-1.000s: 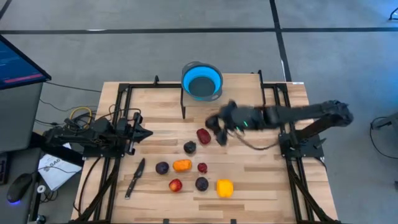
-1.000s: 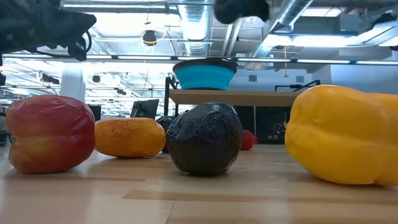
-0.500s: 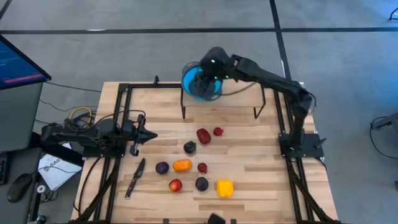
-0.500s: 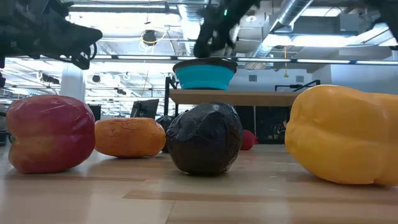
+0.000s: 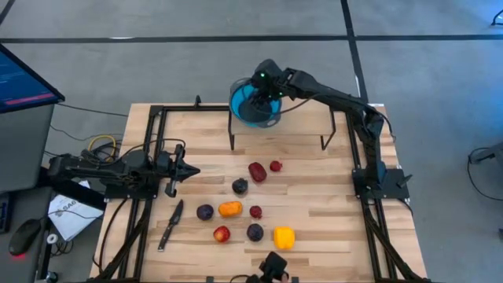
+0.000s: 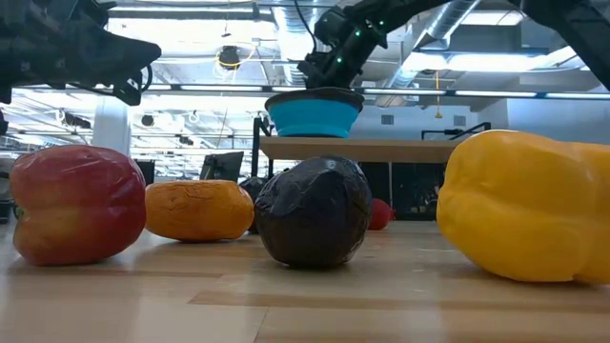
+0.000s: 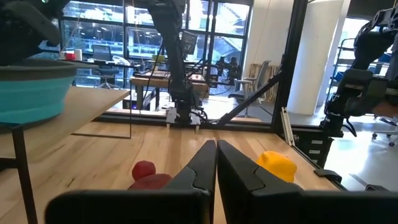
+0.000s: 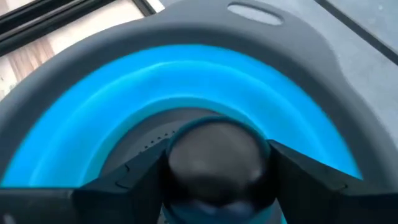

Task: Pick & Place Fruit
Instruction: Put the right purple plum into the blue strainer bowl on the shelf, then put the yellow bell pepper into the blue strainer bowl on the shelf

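Wooden table [image 5: 314, 228]: nine fruit [image 5: 239, 186] left. Right gripper [image 5: 262, 89] over blue bowl [image 5: 243, 109], gripping dark fruit [image 8: 214, 155]. Left gripper [image 5: 185, 170] waits, fingers closed, empty.

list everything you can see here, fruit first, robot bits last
dark purple fruit: 3, dark purple, mid-table
red fruit: 3, red, one large, two small
orange fruit: 1, orange, mid-table
yellow fruit: 1, yellow, near edge
red-and-yellow fruit: 1, near edge
dark rounded piece: 1, dark, in the right claw over the bowl
bowl: 1, blue with a grey rim, on the raised shelf
shelf: 1, wood, far edge
knife: 1, dark, left of the fruit
table: 1, pale wood
monitor: 1, left of the table
left claw: shut, empty, at the table's left
right claw: gripping the dark piece above the bowl
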Action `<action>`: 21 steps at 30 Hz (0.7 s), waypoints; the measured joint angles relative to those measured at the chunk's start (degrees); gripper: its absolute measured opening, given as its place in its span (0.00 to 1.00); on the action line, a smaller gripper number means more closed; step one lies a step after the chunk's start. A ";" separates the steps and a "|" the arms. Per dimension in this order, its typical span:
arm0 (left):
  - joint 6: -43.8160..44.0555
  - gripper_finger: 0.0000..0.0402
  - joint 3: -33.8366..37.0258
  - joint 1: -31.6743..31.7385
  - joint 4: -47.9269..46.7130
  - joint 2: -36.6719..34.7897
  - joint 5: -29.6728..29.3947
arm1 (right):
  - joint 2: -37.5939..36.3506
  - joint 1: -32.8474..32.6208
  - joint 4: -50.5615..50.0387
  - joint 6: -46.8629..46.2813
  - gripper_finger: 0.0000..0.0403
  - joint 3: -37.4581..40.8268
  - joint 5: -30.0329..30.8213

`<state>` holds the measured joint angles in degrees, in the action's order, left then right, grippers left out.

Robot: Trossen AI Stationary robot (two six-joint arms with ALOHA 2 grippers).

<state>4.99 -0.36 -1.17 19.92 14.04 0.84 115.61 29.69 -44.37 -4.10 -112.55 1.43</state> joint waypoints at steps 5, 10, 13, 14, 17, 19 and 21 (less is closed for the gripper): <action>0.25 0.02 0.00 0.00 0.31 -0.02 0.00 | 0.00 0.02 0.46 0.20 0.64 0.31 0.00; 0.42 0.02 0.01 0.00 0.70 -0.02 0.00 | 0.00 -0.07 0.93 0.20 0.64 0.33 0.05; 0.42 0.02 0.02 0.00 0.84 -0.04 0.00 | 0.00 0.00 0.74 0.20 0.64 0.33 0.04; 0.42 0.02 0.01 0.00 0.84 -0.04 0.00 | 0.00 0.00 0.78 0.20 0.65 0.33 0.04; 0.42 0.02 0.00 0.00 0.84 -0.04 0.01 | 0.00 0.02 1.71 0.88 0.65 0.35 0.09; 0.42 0.02 0.00 0.00 0.88 -0.04 0.00 | -0.21 0.00 2.97 1.14 0.65 0.29 1.27; 0.42 0.02 0.00 0.00 0.91 -0.04 0.00 | -0.91 -0.37 3.65 1.68 0.65 0.00 3.18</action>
<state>5.41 -0.36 -1.17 20.83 14.00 0.84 114.70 29.32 -40.71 -2.42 -112.55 4.61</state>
